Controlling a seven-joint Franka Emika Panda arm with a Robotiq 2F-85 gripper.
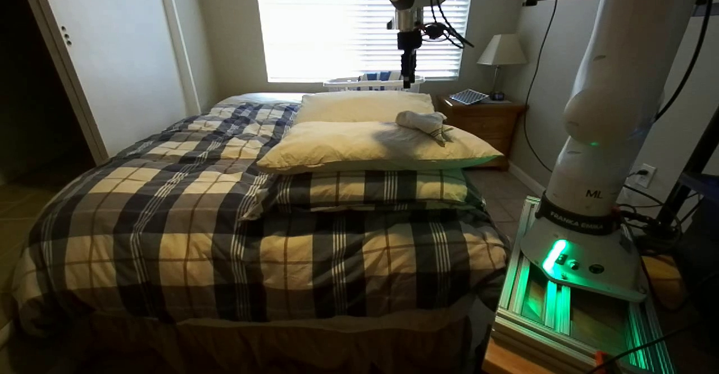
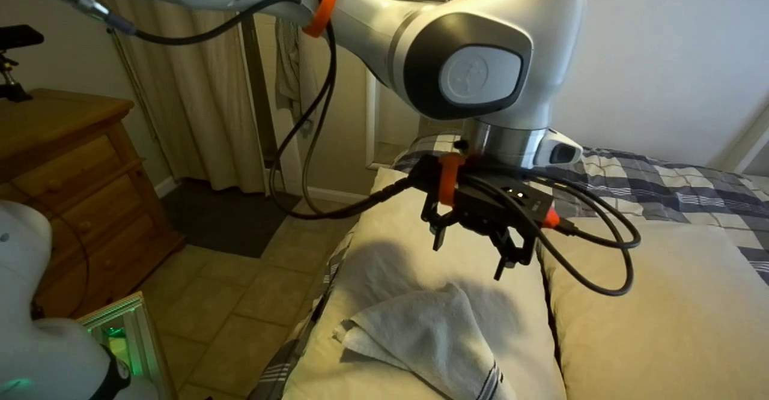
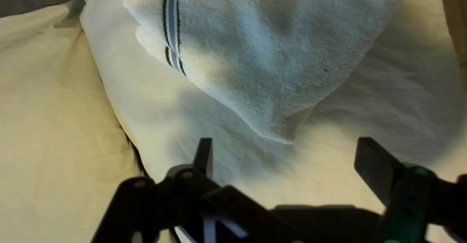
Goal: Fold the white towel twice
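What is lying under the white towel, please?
The white towel rests on a cream pillow, visible around its edges; the patch it covers cannot be seen.

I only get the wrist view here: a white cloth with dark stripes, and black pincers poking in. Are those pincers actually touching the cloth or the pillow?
Observer: Neither. In both exterior views, the gripper hangs in the air above the pillow, clear of the white towel.
Operator: Oh! And what's underneath that pillow?
Observer: A plaid cushion; it shows in an exterior view.
Operator: Any furniture beyond the bed?
Observer: Yes, in an exterior view a lamp stands on a wooden nightstand.
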